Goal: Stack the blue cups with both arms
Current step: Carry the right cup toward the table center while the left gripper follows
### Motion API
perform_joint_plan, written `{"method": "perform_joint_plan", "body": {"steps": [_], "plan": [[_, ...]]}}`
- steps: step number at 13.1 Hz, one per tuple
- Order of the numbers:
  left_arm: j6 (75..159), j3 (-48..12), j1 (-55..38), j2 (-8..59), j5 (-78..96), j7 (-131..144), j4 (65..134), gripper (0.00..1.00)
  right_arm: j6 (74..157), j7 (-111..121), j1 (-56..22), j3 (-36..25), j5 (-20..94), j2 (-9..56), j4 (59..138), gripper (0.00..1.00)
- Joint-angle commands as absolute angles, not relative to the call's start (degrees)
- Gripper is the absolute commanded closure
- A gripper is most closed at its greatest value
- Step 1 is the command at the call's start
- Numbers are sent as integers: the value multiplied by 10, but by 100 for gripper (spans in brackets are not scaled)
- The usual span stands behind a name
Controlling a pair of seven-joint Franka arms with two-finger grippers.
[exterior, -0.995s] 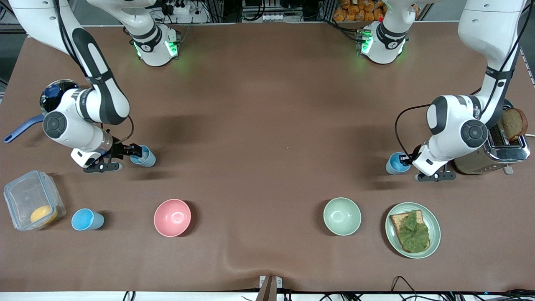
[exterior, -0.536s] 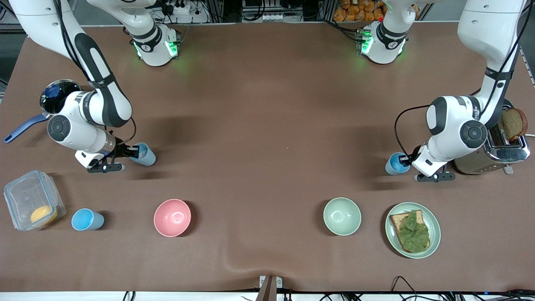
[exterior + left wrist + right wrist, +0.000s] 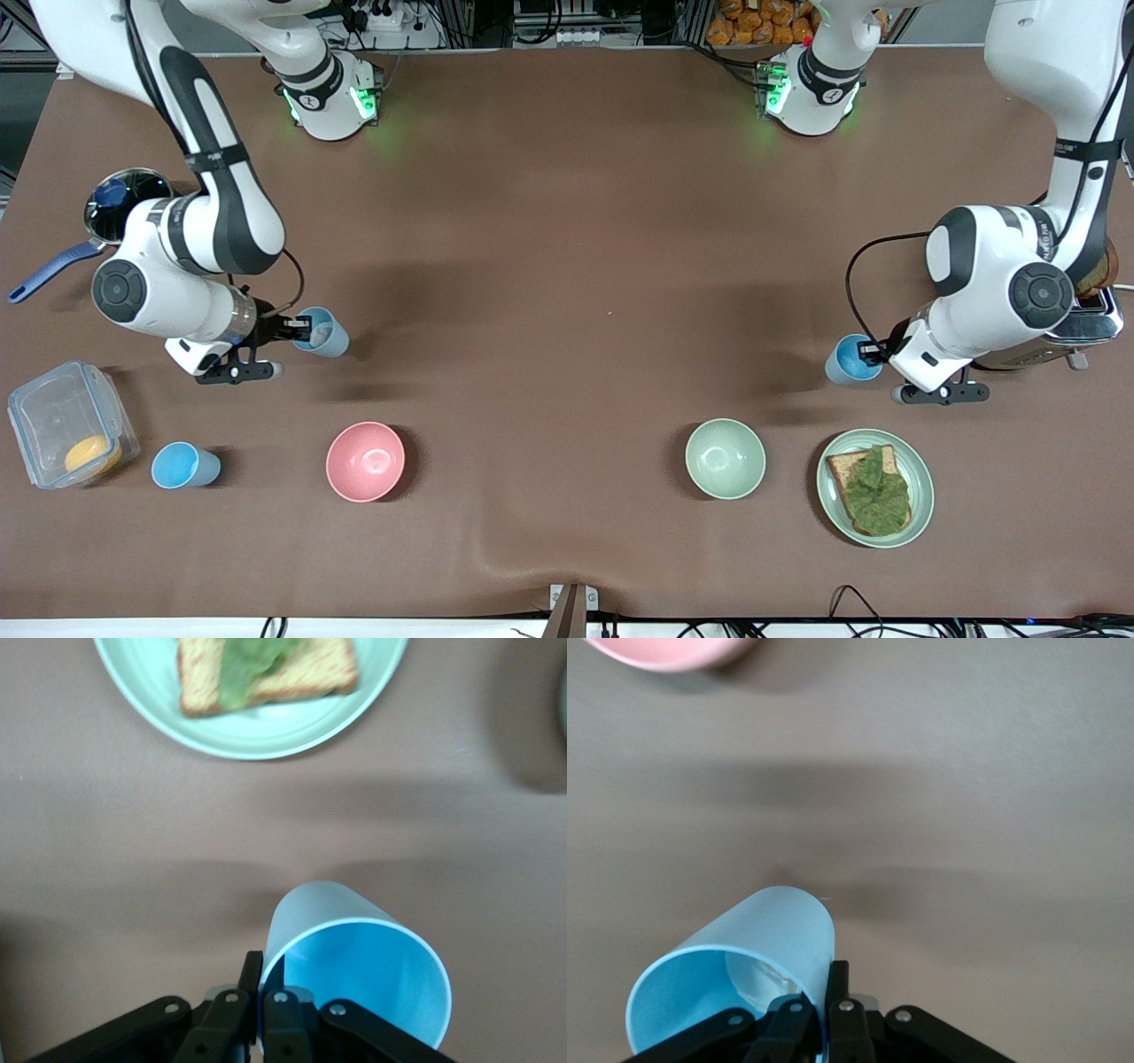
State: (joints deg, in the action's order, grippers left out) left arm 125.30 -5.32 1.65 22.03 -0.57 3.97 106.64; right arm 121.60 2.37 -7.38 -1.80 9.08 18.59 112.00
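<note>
My right gripper (image 3: 297,330) is shut on the rim of a paler grey-blue cup (image 3: 323,332) and holds it tilted just above the table toward the right arm's end. The right wrist view shows this cup (image 3: 744,961) with one finger inside its rim and one outside. My left gripper (image 3: 874,353) is shut on the rim of a brighter sky-blue cup (image 3: 850,360), held low over the table beside the toaster. The left wrist view shows that cup (image 3: 354,957) pinched the same way. Another sky-blue cup (image 3: 182,465) stands beside the clear container.
A pink bowl (image 3: 365,461) and a green bowl (image 3: 725,458) sit nearer the front camera. A plate with toast and lettuce (image 3: 917,470) lies below the left gripper. A toaster (image 3: 1085,332), a clear container (image 3: 53,416) and a pan (image 3: 124,190) stand at the ends.
The right gripper has moved with its cup toward the table's middle. The left gripper has shifted slightly with its cup, coming lower in the front view.
</note>
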Motion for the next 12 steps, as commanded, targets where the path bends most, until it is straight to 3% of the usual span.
{"method": "perform_joint_plan", "body": {"steps": [1, 4, 6, 9, 12], "plan": [[1183, -72, 16, 219, -6, 49, 1005, 100, 1194, -86, -147, -21, 102, 177, 1103, 100], [1151, -89, 15, 219, -4, 54, 970, 100, 1213, -193, -236, -22, 140, 178, 1100, 100], [1129, -97, 15, 218, -6, 66, 949, 100, 1268, -305, -312, -22, 152, 186, 1100, 100], [1097, -107, 15, 218, -6, 75, 919, 100, 1333, -444, -400, -23, 150, 240, 1067, 100], [1081, -119, 16, 212, -4, 91, 905, 100, 1368, -502, -435, -23, 147, 292, 1036, 100]]}}
